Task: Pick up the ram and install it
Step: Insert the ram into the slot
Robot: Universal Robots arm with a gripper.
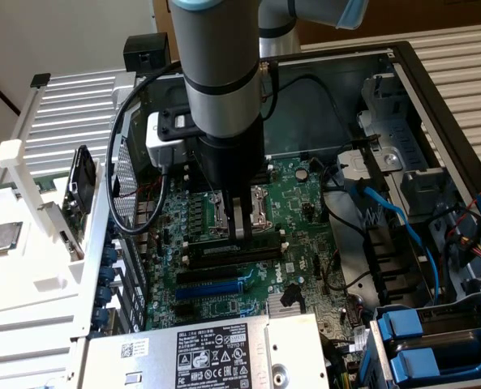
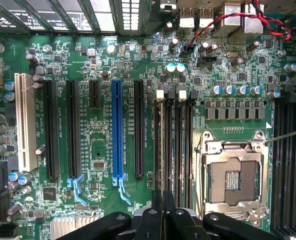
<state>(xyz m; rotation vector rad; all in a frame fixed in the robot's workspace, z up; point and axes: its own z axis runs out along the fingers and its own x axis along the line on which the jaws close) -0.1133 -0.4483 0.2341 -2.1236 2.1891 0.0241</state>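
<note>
My gripper [image 1: 240, 231] hangs low over the green motherboard [image 1: 293, 207] inside the open computer case, just beside the empty silver processor socket [image 2: 232, 175]. In the wrist view its two black fingers [image 2: 157, 210] stand closed on the thin edge of the ram, which shows between them, above the near end of the long black memory slots [image 2: 175, 145]. A narrow green strip, not the ram being installed, lies in the white rack at the exterior view's left, well away from the gripper.
A square silver processor chip [image 1: 1, 237] lies on the white rack [image 1: 53, 292]. Black and blue expansion slots [image 2: 117, 130] run alongside the memory slots. Cables and blue drive bays [image 1: 418, 332] crowd the case's right side, and a power supply [image 1: 199, 352] sits at the front.
</note>
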